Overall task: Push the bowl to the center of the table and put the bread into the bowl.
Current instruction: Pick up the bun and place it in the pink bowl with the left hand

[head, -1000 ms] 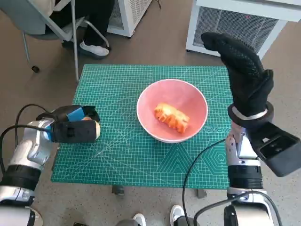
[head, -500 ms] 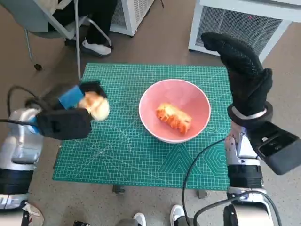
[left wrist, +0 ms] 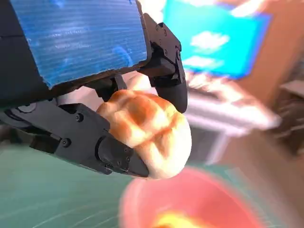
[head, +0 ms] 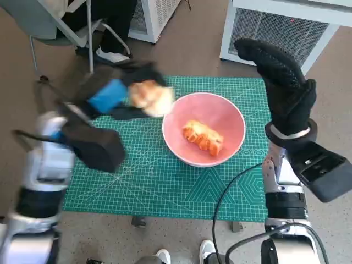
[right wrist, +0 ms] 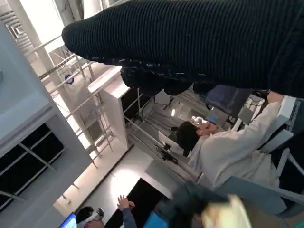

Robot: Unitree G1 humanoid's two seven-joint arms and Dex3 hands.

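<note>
One pale bread roll (head: 150, 97) sits gripped in the left hand (head: 113, 96), carried above the surface beside the pink bowl's (head: 231, 144) rim, presumably for dropping in; the right hand (head: 280, 82) is raised clear, fingers together, holding nothing.

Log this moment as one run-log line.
left hand: holds bread roll beside bowl rim | right hand: raised, holds nothing | pink bowl: mid-mat, holds orange pastry | stage: roll not yet dropped

Left hand (head: 118, 94) holds a pale bread roll (head: 150, 97) just beside a pink bowl (head: 203, 129) on the green mat (head: 154, 181); gloved right hand (head: 280, 82) raised.
</note>
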